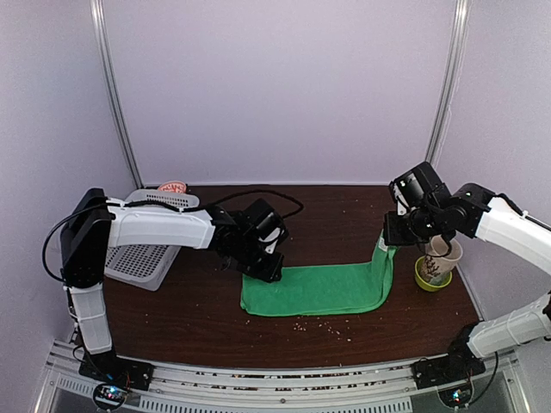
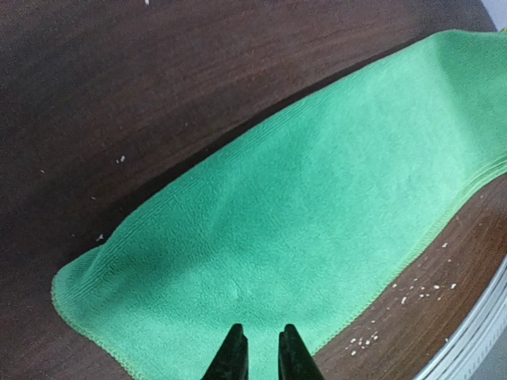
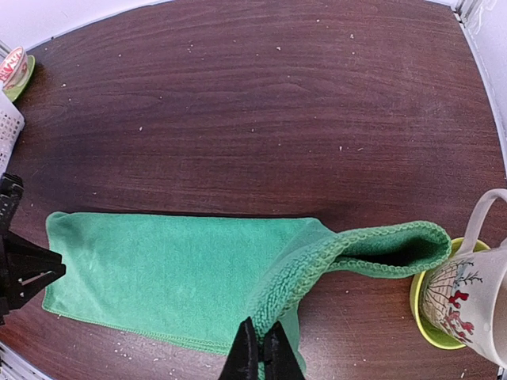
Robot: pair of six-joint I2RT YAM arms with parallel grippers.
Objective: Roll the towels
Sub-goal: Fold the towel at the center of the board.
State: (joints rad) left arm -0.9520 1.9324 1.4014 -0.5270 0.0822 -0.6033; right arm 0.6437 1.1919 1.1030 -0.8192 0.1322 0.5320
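Clenching the green towel (image 1: pixel 318 288) is the right end effector (image 3: pixel 260 324) — left end effector (image 2: pixel 261 328) barely parted, fingers (image 2: pixel 232 356) cropped.

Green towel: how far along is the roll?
Done: the green towel lies as a long strip on the table. In hand: the right end effector pinches its right end, lifted off the surface; the left end effector hovers slightly open over the left end, gripping nothing. Left: no roll is started yet.

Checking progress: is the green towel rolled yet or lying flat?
Not rolled: green towel lies mostly flat, its right end held up by the right tool.
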